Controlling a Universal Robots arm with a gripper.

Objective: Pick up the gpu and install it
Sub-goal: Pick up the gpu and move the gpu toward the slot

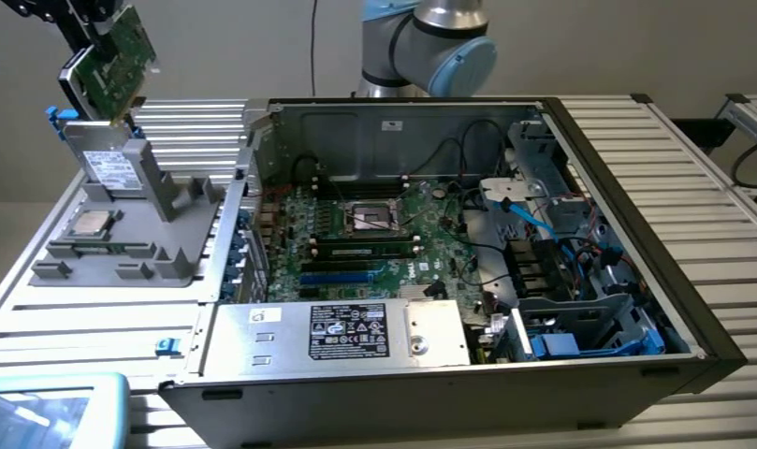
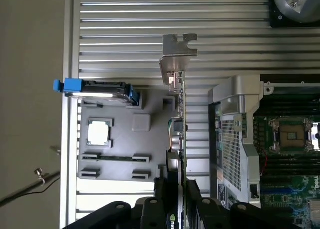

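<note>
Progress: the pick-up looks done, since the gpu (image 1: 121, 58) hangs in the air, clear of everything below it. The install is not done, because the card is well apart from the computer case (image 1: 397, 122).
Gripper (image 1: 104, 39): at the exterior view's far left and high up, partly closed, its jaws clamped on the two faces of the gpu. In the wrist view the gripper (image 2: 179, 203) pinches the near end of the card.
Gpu position: held on edge and tilted, above the end of the parts tray (image 1: 166, 254) where the drive stands. In the wrist view the gpu (image 2: 180, 131) is seen edge-on, with its silver bracket (image 2: 178, 51) at the end away from the jaws.
Drive (image 1: 111, 166): a silver box with a white label and blue tabs, standing upright in the tray just below the card and not touching it.
Processor (image 1: 89, 223): a square chip seated flat in a tray pocket.
Desk (image 1: 696, 140): ribbed metal, carrying the tray and the case side by side.
Computer case: to the right of the tray, lying open with its inside facing up.
Motherboard (image 1: 378, 238): exposed on the case floor. Its blue slots (image 1: 341, 277) seem to carry no card, which fits the install being left to do.
Cables (image 1: 528, 210): blue and black runs at the exterior view's right side of the case.
</note>
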